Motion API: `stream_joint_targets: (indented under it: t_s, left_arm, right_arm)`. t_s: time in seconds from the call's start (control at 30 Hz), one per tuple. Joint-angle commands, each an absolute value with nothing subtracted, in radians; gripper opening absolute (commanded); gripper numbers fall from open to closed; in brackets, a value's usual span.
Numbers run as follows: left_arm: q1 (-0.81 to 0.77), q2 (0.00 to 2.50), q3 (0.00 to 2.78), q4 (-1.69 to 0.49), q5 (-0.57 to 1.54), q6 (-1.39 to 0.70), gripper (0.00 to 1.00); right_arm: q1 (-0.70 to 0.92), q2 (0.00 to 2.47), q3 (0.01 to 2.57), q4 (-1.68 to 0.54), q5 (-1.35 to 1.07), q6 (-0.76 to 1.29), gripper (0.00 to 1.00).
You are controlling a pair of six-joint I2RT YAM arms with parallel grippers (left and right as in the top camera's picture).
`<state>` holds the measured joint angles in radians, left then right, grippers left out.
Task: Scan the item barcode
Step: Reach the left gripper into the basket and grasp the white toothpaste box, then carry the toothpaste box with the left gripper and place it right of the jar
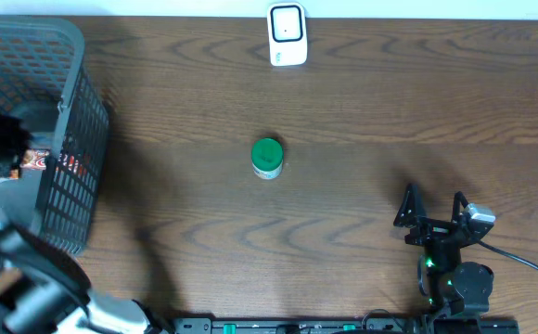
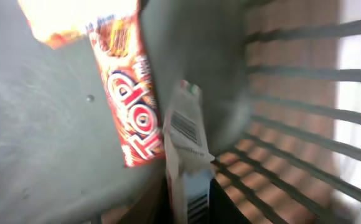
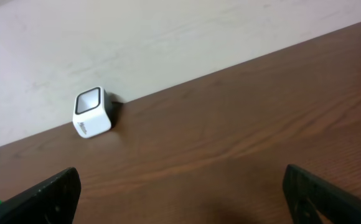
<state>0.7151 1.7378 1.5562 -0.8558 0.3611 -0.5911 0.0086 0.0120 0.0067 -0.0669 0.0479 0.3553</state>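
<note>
Left tool (image 2: 190, 202) pinching crinkled white wrapper (image 2: 183, 134), grey mesh basket (image 1: 88, 139)

The snack packet (image 2: 131, 93) has an orange-red wrapper with big white "top" lettering and lies inside the grey mesh basket (image 1: 76, 65) at the tabletop's left edge. A separate white wrapper, bearing a black barcode (image 2: 183, 127), sits pinched in the left end effector (image 2: 188, 208). The white scanner (image 1: 288, 35) stands at the far edge, its dark window facing up
</note>
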Motion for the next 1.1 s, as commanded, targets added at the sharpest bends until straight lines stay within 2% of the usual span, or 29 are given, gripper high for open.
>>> stream_joint_targets:
  t_s: [0.0,0.03,0.33,0.6,0.7,0.83,1.07]
  left_arm:
    - [0.723,1.608,1.589,-0.858,0.363,-0.589,0.19]
    - [0.723,1.572,1.589,-0.858,0.365,-0.589,0.15]
    - [0.723,1.313,1.589,-0.854,0.419,-0.605,0.11]
    - [0.715,1.153,1.588,-0.859,0.816,-0.604,0.11]
    - [0.677,1.119,1.588,-0.861,0.904,-0.604,0.11]
    - [0.551,1.101,1.588,-0.879,0.974,-0.604,0.11]
    - [0.202,1.147,1.572,-0.88,0.963,-0.603,0.11]
  right_arm:
    - [-0.002,0.007,0.006,-0.07,0.051,0.344,0.99]
    - [-0.002,0.007,0.006,-0.07,0.051,0.344,0.99]
    - [-0.002,0.007,0.006,-0.07,0.051,0.344,0.99]
    - [-0.002,0.007,0.006,-0.07,0.051,0.344,0.99]
    - [-0.002,0.007,0.006,-0.07,0.051,0.344,0.99]
    - [-0.002,0.007,0.006,-0.07,0.051,0.344,0.99]
    - [-0.002,0.007,0.006,-0.07,0.051,0.344,0.99]
